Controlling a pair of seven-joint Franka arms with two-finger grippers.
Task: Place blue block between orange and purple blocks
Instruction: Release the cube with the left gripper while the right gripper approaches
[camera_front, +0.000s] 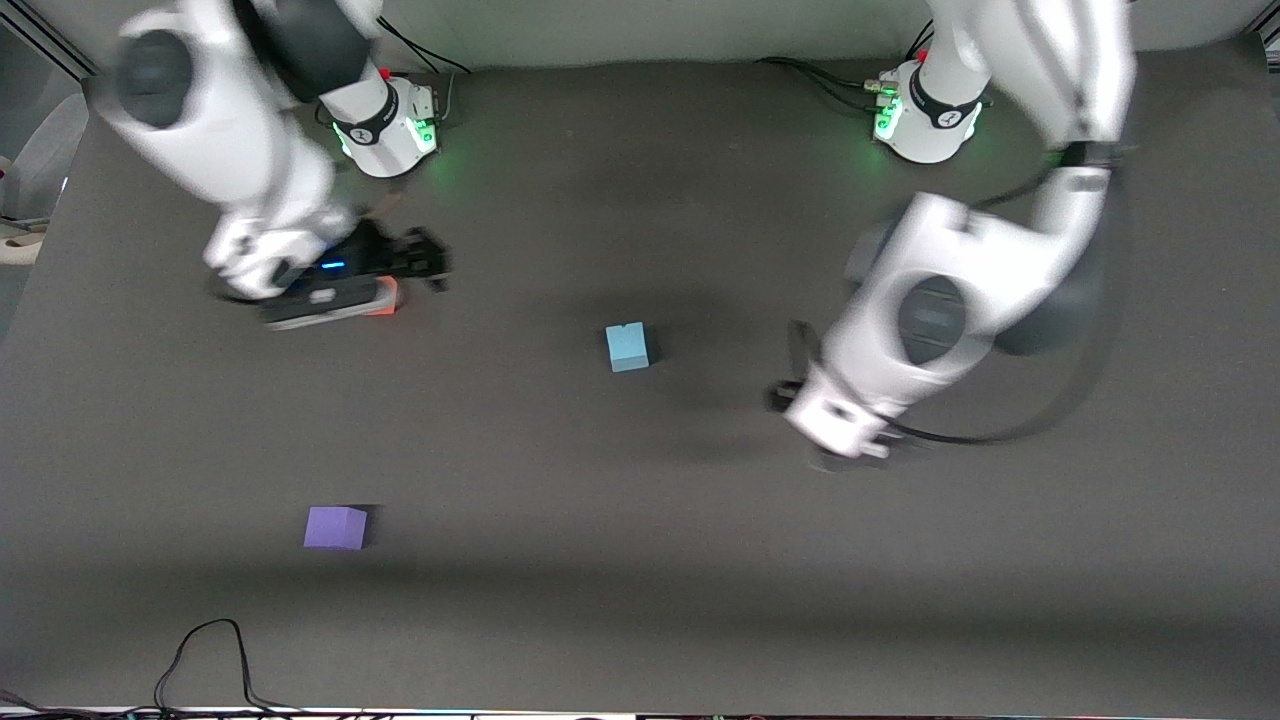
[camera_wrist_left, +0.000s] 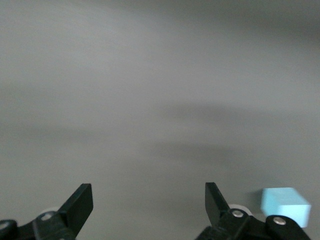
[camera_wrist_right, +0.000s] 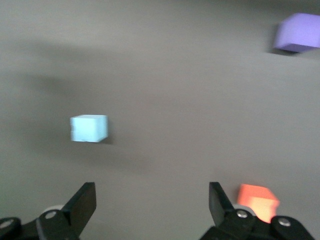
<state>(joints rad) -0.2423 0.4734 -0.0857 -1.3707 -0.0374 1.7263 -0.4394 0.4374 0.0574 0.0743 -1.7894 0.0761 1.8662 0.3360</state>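
Over the table (camera_front: 640, 620), I see my two arms bent, each wrist pointing downward. Toward the left arm's end, the left gripper (camera_wrist_left: 149, 210) hovers above bare tabletop, its fingers (camera_wrist_left: 80, 202) spread wide and holding nothing; the blue block (camera_front: 627, 347) lies on the mat nearby, beside one fingertip in the left wrist view. Toward the right arm's end, the right gripper (camera_wrist_right: 150, 210) hangs released and empty high above the orange block (camera_front: 386, 298), which sits partly hidden beneath it. Nearest the front camera, the purple block (camera_front: 335, 527) rests well apart from both others.
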